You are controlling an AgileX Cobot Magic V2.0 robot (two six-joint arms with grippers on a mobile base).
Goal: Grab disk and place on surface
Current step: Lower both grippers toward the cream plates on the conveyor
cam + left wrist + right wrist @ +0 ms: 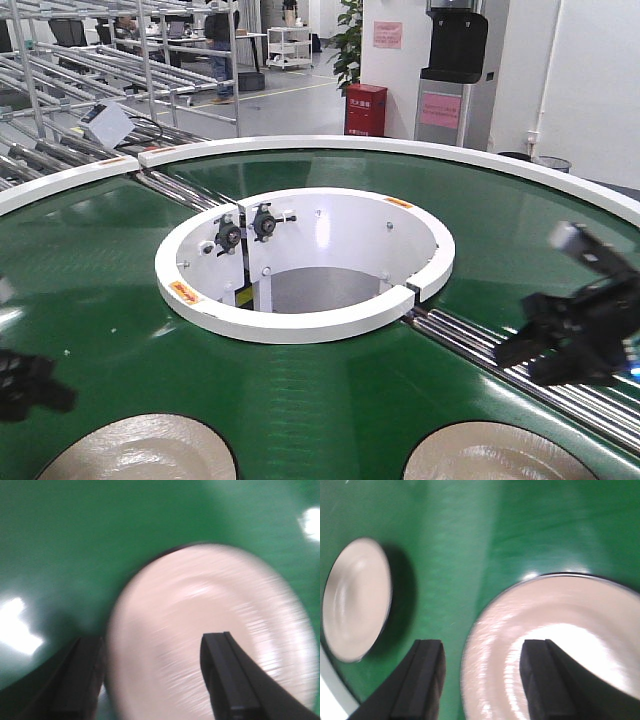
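Two pale, shiny disks lie on the green belt [330,390] at the front view's bottom edge: a left disk [140,450] and a right disk [500,455]. My left gripper [30,385] hovers at the far left, blurred. In the left wrist view it [155,675] is open, its fingers straddling the left rim of the left disk [210,630]. My right gripper [575,335] hangs over the belt at right. In the right wrist view it [482,675] is open astride the left rim of the right disk [560,645], and the other disk [357,597] lies further left. The dark metal tabletop is out of view.
A white ring [300,320] surrounds the hole at the belt's centre. Steel rollers [530,375] cross the belt at right, near my right arm. A white outer rim [400,148] bounds the belt at the back. Behind it stand metal racks [120,60] and a red box [366,108].
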